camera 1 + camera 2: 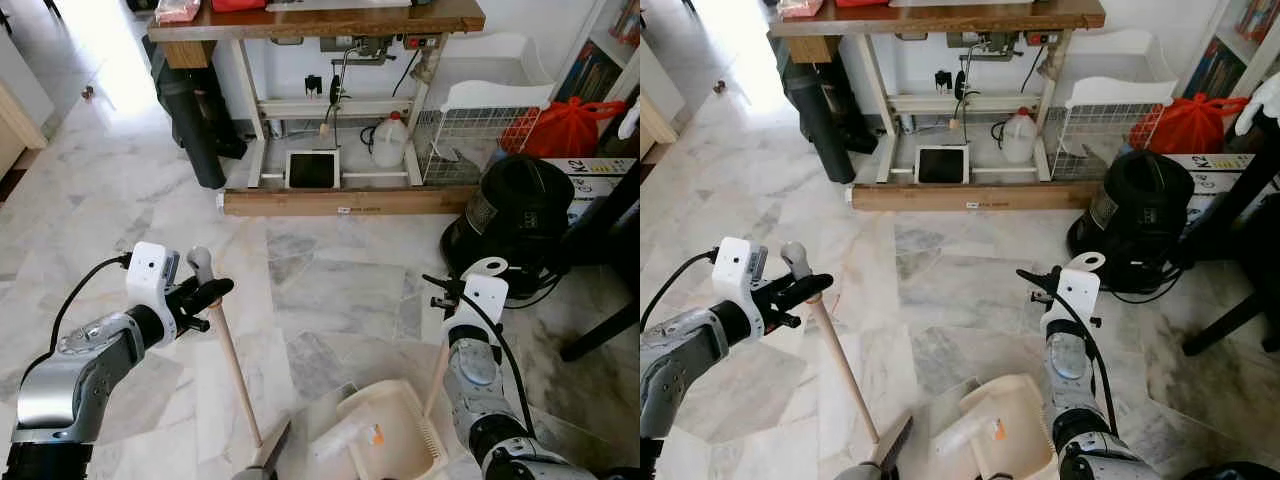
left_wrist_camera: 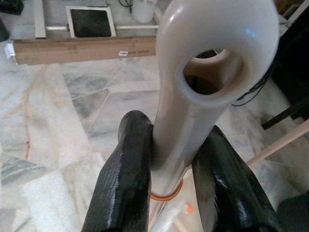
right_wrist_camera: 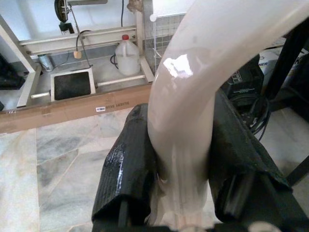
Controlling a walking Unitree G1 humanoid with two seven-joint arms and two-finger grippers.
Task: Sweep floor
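Observation:
My left gripper (image 1: pixel 205 295) is shut on the pale plastic cap at the top of the broom's wooden handle (image 1: pixel 232 365). The handle slants down to the dark broom head (image 1: pixel 268 455) at the bottom edge. My right gripper (image 1: pixel 447 292) is shut on the white top of the dustpan's handle (image 3: pixel 188 96). That wooden handle (image 1: pixel 437 375) runs down to the cream dustpan (image 1: pixel 400 405), which sits on the marble floor beside the broom head. A crumpled white wrapper (image 1: pixel 345 437) with an orange bit lies at the pan's mouth.
A black round vacuum cleaner (image 1: pixel 515 215) stands right of the dustpan with cables on the floor. Behind lie a long cardboard box, a sewing table (image 1: pixel 320 20), a white wire basket (image 1: pixel 480 130) and a red bag (image 1: pixel 570 125). A dark furniture leg (image 1: pixel 600 330) crosses at right.

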